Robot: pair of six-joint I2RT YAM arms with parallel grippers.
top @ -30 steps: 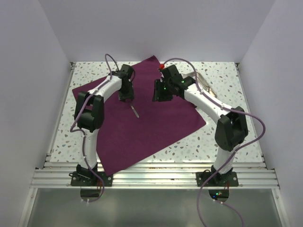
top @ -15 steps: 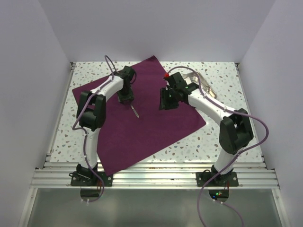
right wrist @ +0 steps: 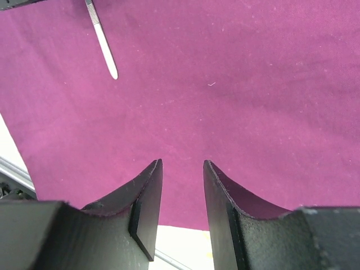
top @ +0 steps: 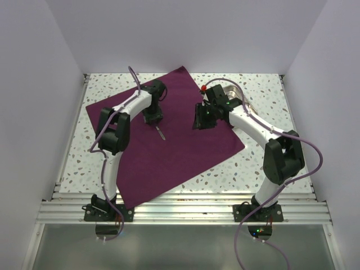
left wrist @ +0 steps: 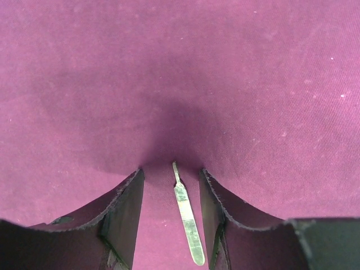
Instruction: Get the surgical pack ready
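The surgical pack (top: 169, 152) is a deep purple drape spread flat across the table. A thin steel scalpel handle (top: 160, 133) lies on it. My left gripper (top: 153, 117) hangs just over the handle's far end. In the left wrist view the handle (left wrist: 185, 216) lies between the open fingers of that gripper (left wrist: 170, 171) and touches neither. My right gripper (top: 201, 121) hovers open and empty over the drape's right part. In the right wrist view its jaws (right wrist: 183, 163) frame bare drape (right wrist: 253, 84), with the handle (right wrist: 102, 42) at the upper left.
A shiny steel tray (top: 241, 95) stands at the back right, partly behind the right arm. A small red thing (top: 202, 89) shows near the right wrist. Speckled tabletop (top: 264, 163) surrounds the drape, with white walls on three sides.
The right gripper has moved to the right over the drape. The left gripper has barely moved. The scalpel handle has not moved.
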